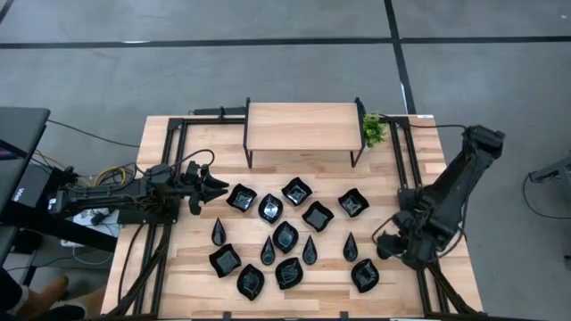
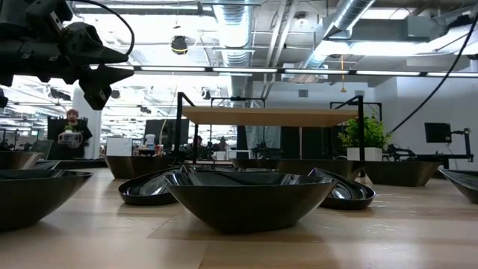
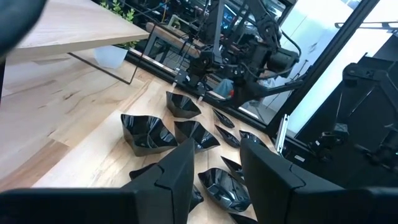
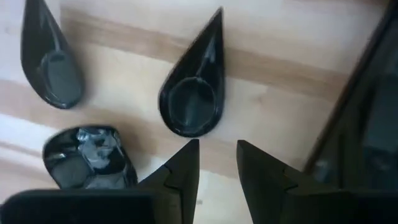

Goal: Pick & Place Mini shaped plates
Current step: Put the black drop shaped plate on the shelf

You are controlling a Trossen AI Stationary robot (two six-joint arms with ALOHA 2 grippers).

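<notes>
Fourteen mini shaped plates [image 1: 285, 235] lie unmoved mid-table, none on the wooden shelf [image 1: 302, 127], while the left gripper [image 1: 214, 189] and right gripper [image 1: 385, 244] hover open, empty.

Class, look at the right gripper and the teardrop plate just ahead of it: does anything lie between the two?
Nothing visible does. In the right wrist view, the right gripper, fingers open, faces the teardrop plate across bare wood. A rounded plate lies off to one side, not between them. The left gripper hovers at the table's left side.
</notes>
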